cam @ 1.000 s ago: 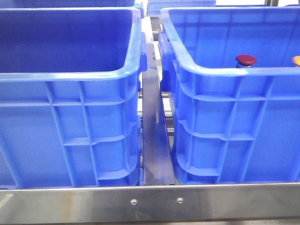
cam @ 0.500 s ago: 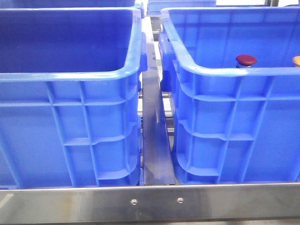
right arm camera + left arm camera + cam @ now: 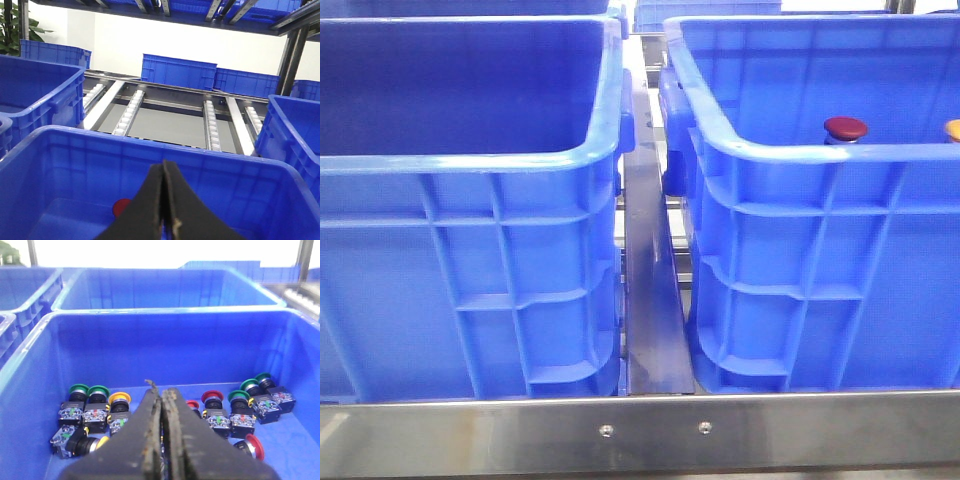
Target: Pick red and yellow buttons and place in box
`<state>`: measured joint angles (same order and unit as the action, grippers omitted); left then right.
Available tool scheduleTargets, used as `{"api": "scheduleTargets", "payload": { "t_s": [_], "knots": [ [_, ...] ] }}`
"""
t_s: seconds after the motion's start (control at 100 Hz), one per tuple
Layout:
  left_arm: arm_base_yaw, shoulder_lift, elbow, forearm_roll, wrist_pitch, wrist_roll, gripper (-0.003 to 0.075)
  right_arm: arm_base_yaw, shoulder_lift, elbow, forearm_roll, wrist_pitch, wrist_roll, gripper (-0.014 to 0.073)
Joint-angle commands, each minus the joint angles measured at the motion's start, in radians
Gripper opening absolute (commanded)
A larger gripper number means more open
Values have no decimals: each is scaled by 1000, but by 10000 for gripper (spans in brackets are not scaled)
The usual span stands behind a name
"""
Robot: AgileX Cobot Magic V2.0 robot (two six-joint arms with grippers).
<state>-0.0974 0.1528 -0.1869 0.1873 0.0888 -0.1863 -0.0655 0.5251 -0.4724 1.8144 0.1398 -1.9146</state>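
Both arms hang over crates: left pincer pressed together empty above loose buttons, right pincer also clamped tight, empty.

Red button and yellow button upright – inside right box.

A white wall stands behind a steel roller rack, with spare blue crates lined up against the wall beyond the rack. Left of the rack is a green plant; dark shelf beams run above it. A steel rail crosses the front.
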Motion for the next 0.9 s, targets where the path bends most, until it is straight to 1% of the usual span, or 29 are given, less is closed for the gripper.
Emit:
{"api": "scheduleTargets", "payload": {
  "t_s": [0.0,0.27,0.5,0.89],
  "knots": [
    [17,-44,25,-23,-110,14,-19,2,2,-27,108,23,0,-69],
    [99,-169,149,-25,-119,16,-19,2,2,-27,108,23,0,-69],
    [113,-190,232,-25,-231,16,-19,2,2,-27,108,23,0,-69],
    [113,-190,234,-25,-223,16,-19,2,2,-27,108,23,0,-69]
  ]
}}
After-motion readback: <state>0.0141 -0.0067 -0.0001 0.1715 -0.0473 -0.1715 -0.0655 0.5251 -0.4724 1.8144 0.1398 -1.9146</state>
